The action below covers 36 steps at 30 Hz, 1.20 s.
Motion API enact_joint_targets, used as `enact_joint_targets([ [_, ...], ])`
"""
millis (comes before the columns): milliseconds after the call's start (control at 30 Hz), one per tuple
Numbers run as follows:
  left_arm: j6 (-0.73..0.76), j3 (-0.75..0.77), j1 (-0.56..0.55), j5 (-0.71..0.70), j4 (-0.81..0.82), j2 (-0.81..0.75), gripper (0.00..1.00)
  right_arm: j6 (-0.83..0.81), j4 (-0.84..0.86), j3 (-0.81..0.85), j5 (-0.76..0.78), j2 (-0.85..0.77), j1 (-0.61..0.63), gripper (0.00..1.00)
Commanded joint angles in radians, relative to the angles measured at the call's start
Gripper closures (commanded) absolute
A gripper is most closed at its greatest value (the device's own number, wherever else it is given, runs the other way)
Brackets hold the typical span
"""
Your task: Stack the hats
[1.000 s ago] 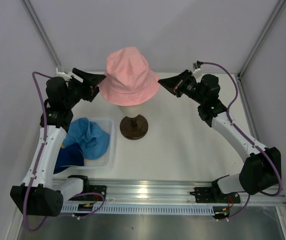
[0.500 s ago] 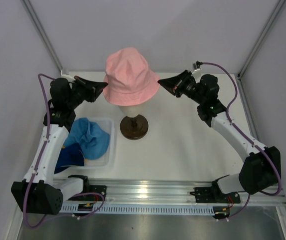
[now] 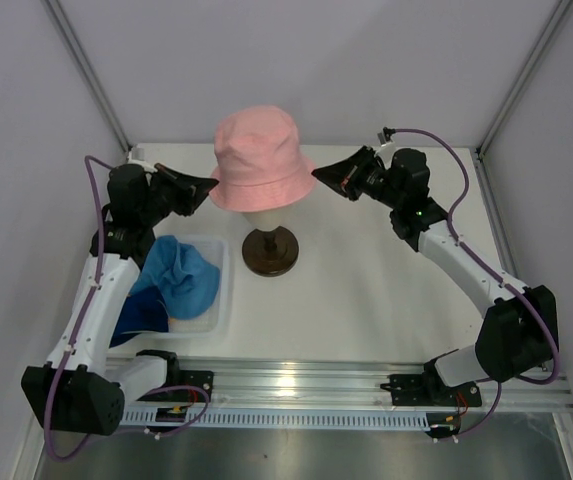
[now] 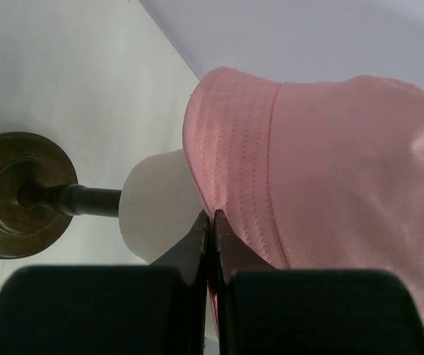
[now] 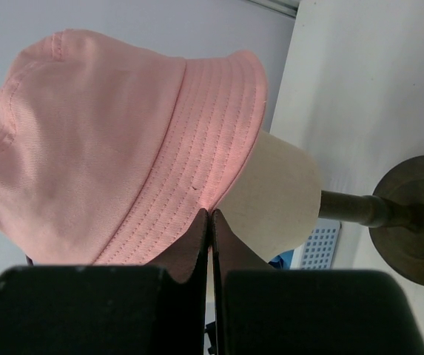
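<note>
A pink hat (image 3: 261,160) sits over the beige head form (image 3: 267,214) on its dark round base (image 3: 271,253). My left gripper (image 3: 212,185) is shut on the hat's left brim, and a sliver of pink fabric shows between its fingers (image 4: 212,216). On the other side, my right gripper (image 3: 316,175) is shut on the right brim edge (image 5: 211,212). A light blue hat (image 3: 181,275) lies crumpled in the clear tray (image 3: 222,300) at the left. A dark navy hat (image 3: 136,318) lies beside it, partly under my left arm.
The head form (image 4: 160,207) stands on a thin stem above the brown base (image 4: 19,192). White walls with metal frame posts close in the back and sides. A metal rail (image 3: 296,385) with both arm bases runs along the near edge.
My left gripper was open beside the brim and has shut on it. Both grippers and the pink hat have come down a little onto the head form.
</note>
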Motion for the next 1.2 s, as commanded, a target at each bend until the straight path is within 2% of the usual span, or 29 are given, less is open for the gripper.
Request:
enact_joint_targets([
  [0,0.068,-0.039,0.004,-0.089,-0.088,-0.035,0.99,-0.057,-0.066,-0.002,0.037,0.003,-0.01,1.0],
  [167,0.112,-0.082,0.004,-0.088,-0.057,-0.077,0.99,-0.083,-0.067,-0.033,0.057,-0.023,-0.01,1.0],
  [500,0.137,-0.108,0.004,-0.074,-0.04,-0.058,0.99,-0.112,-0.087,-0.032,0.034,-0.001,-0.013,1.0],
  [567,0.149,-0.104,0.004,-0.075,-0.036,-0.063,0.94,-0.12,-0.088,-0.026,0.032,0.0,-0.015,1.0],
  [633,0.17,-0.076,0.006,-0.082,-0.045,-0.078,0.86,-0.133,-0.105,-0.003,0.022,0.002,-0.018,1.0],
  [733,0.222,-0.018,0.006,-0.094,-0.071,-0.104,0.69,-0.176,-0.148,0.049,0.008,-0.011,-0.033,0.81],
  [767,0.238,-0.003,0.007,-0.123,-0.106,-0.114,0.56,-0.214,-0.188,0.068,0.008,-0.017,-0.038,0.58],
  [867,0.293,0.066,0.015,-0.18,-0.155,-0.167,0.31,-0.303,-0.289,0.16,0.015,-0.043,-0.071,0.14],
  [900,0.32,0.085,0.026,-0.204,-0.172,-0.186,0.19,-0.346,-0.34,0.177,0.018,-0.055,-0.087,0.07],
  [933,0.334,0.105,0.03,-0.218,-0.183,-0.205,0.14,-0.359,-0.354,0.189,0.014,-0.072,-0.126,0.01],
  [967,0.353,0.128,0.035,-0.235,-0.195,-0.245,0.1,-0.364,-0.363,0.186,0.002,-0.09,-0.151,0.01],
  [1000,0.398,0.137,0.04,-0.279,-0.232,-0.267,0.02,-0.367,-0.369,0.183,-0.017,-0.136,-0.18,0.01],
  [1100,0.527,0.186,0.04,-0.348,-0.36,-0.351,0.0,-0.416,-0.449,0.166,0.006,-0.239,-0.287,0.01],
  [1167,0.557,0.182,0.04,-0.506,-0.45,-0.396,0.0,-0.459,-0.472,0.093,0.04,-0.299,-0.334,0.01],
])
